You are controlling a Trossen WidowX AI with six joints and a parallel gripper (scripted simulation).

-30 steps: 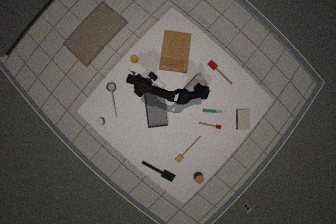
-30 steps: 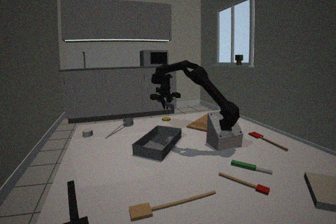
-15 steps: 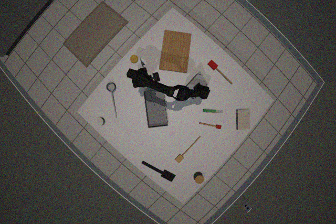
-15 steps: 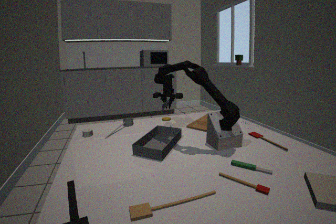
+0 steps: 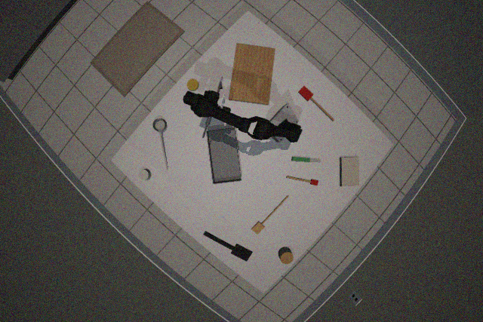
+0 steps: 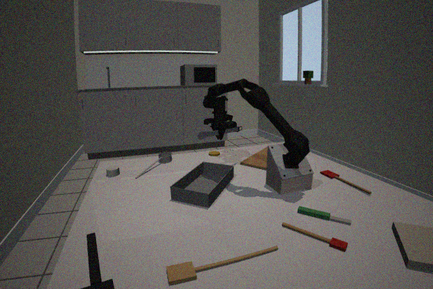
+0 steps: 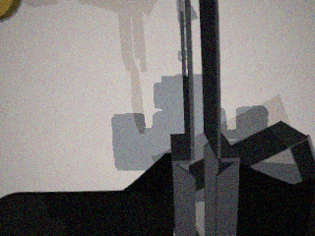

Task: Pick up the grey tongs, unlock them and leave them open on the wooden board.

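Note:
My gripper [image 6: 219,136] [image 7: 189,160] is shut on the grey tongs and holds them in the air, well above the table. The tongs [image 5: 220,85] [image 6: 239,128] [image 7: 211,74] lie roughly level across the fingers, with two long arms close together and nearly parallel in the wrist view. The arm hides their middle in the top view, and I cannot tell whether they are locked. The roasting tin [image 5: 210,156] [image 6: 190,196] stands on the table with nothing across it. The wooden board [image 5: 251,72] [image 6: 253,162] lies to the right of the tongs in the top view.
A yellow disc [image 5: 192,84] [image 6: 214,153] [image 7: 7,7] lies near the gripper's side of the table. The arm's base [image 6: 291,181] stands between the board and a green-handled tool [image 5: 300,159] [image 6: 313,212]. A sieve [image 5: 159,124] [image 6: 165,157] lies beyond the tin.

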